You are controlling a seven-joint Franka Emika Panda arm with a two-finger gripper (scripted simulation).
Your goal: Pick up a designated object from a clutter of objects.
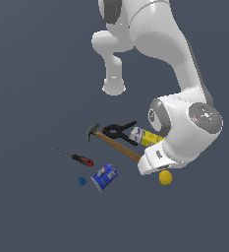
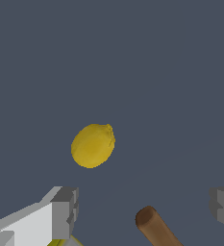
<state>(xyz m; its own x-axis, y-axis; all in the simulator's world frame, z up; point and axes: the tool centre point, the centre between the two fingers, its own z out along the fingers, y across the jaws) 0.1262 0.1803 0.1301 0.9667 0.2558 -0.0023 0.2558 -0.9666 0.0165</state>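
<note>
The yellow lemon-like fruit (image 1: 165, 177) lies on the dark floor at the exterior view's right end of the clutter, just below the arm's white hand (image 1: 153, 161). In the wrist view the fruit (image 2: 93, 145) lies whole and free, ahead of the fingers and apart from them. My gripper (image 2: 144, 205) is open and empty, with its two grey fingers (image 2: 65, 210) spread wide. The hammer's brown handle end (image 2: 153, 227) shows between them. The gripper's fingers are hidden by the hand in the exterior view.
The wooden-handled hammer (image 1: 117, 143), black clamp (image 1: 121, 132) and yellow-white box (image 1: 146, 137) lie together beside the hand. The red-black screwdriver (image 1: 79, 158), blue can (image 1: 104, 176) and tiny blue ball (image 1: 82, 181) lie towards the exterior view's left.
</note>
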